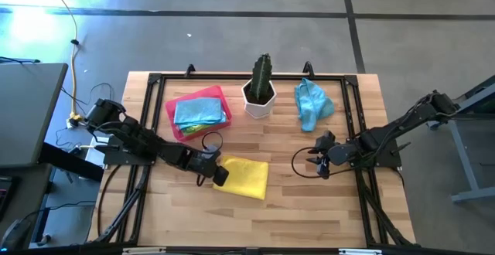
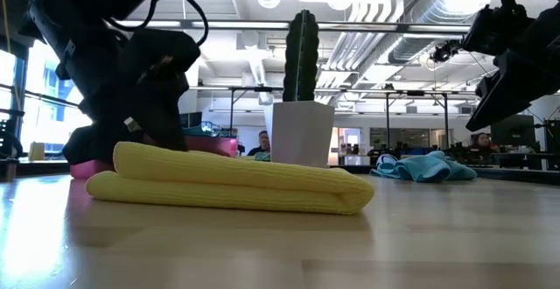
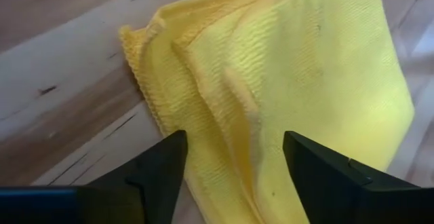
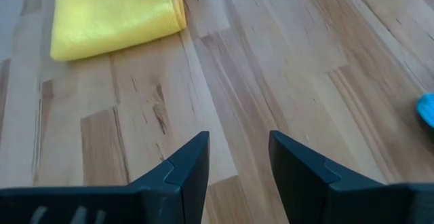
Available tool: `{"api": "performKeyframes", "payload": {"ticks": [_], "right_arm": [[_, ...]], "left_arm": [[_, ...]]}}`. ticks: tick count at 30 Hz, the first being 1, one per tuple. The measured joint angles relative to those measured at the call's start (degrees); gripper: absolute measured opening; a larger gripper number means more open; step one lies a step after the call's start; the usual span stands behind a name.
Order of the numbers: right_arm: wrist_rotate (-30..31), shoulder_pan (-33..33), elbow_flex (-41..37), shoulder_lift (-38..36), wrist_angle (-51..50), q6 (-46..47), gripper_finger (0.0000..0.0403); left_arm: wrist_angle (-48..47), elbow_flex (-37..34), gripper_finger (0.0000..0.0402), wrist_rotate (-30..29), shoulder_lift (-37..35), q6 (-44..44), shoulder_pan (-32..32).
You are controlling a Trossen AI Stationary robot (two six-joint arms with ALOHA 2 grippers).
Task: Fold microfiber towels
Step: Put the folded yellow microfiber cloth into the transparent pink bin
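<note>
A yellow towel [image 1: 244, 178] lies folded in several layers on the wooden table near its middle; it also shows in the low view [image 2: 236, 179] and the right wrist view [image 4: 115, 13]. My left gripper [image 1: 219, 174] is open at the towel's left end, and its fingers stand on either side of the layered edge [image 3: 203, 95]. My right gripper [image 1: 319, 162] is open and empty, right of the towel, over bare wood [image 4: 239, 139]. A crumpled light blue towel [image 1: 312, 104] lies at the far right.
A pink tray [image 1: 172, 116] at the far left holds folded light blue and green towels. A cactus in a white pot [image 1: 260, 93] stands at the far middle, between the tray and the blue towel. A black frame rims the table.
</note>
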Motion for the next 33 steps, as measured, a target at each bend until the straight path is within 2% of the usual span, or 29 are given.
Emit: {"api": "performKeyframes", "payload": {"ticks": [5, 13, 25, 29, 33], "right_arm": [[0.00, 0.00, 0.00, 0.00, 0.00, 0.00, 0.0144], [0.02, 0.01, 0.00, 0.00, 0.00, 0.00, 0.0144], [0.02, 0.00, 0.00, -0.04, -0.26, 0.00, 0.0144], [0.02, 0.01, 0.00, -0.04, -0.37, 0.00, 0.0144], [0.02, 0.01, 0.00, -0.04, -0.41, 0.00, 0.0144]], "left_arm": [[-2.25, 0.74, 0.0267, -0.77, -1.35, 0.91, -0.02], [-14.53, 4.65, 0.0269, -4.20, -3.57, 1.75, 0.00], [-3.76, 4.95, 0.0269, -5.23, 5.14, 0.57, -0.68], [-4.03, 6.95, 0.0248, -8.70, 7.61, 3.50, -1.64], [-4.94, 8.07, 0.0182, -10.38, 9.40, 4.17, -1.70]]}}
